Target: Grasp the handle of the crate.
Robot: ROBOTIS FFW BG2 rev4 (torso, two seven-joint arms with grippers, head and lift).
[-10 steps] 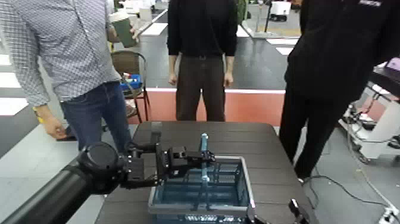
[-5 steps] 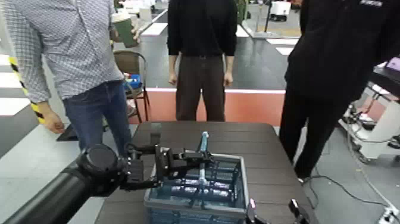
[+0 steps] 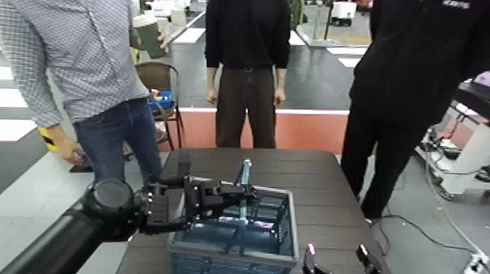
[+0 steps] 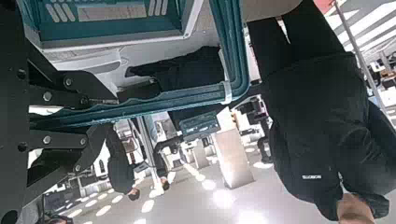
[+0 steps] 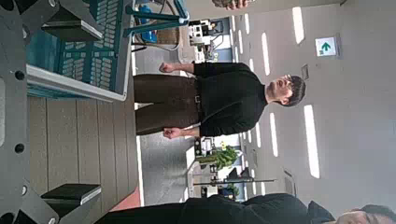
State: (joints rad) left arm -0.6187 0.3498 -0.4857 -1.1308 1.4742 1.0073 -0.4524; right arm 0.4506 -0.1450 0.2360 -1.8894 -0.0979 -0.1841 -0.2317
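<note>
Fingers [image 3: 244,194] of the left gripper [image 3: 235,195] are closed around the blue handle [image 3: 243,182] above the crate [image 3: 233,255] on the bench [image 3: 321,182], so I think lifting is next, while the right gripper [image 3: 337,259] is waiting near, open.

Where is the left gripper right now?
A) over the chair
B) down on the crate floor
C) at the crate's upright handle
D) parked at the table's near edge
C: in the head view the left gripper is at the upright handle, at the rim of the crate, jaws shut on it; the right gripper sits low at the near edge.
</note>
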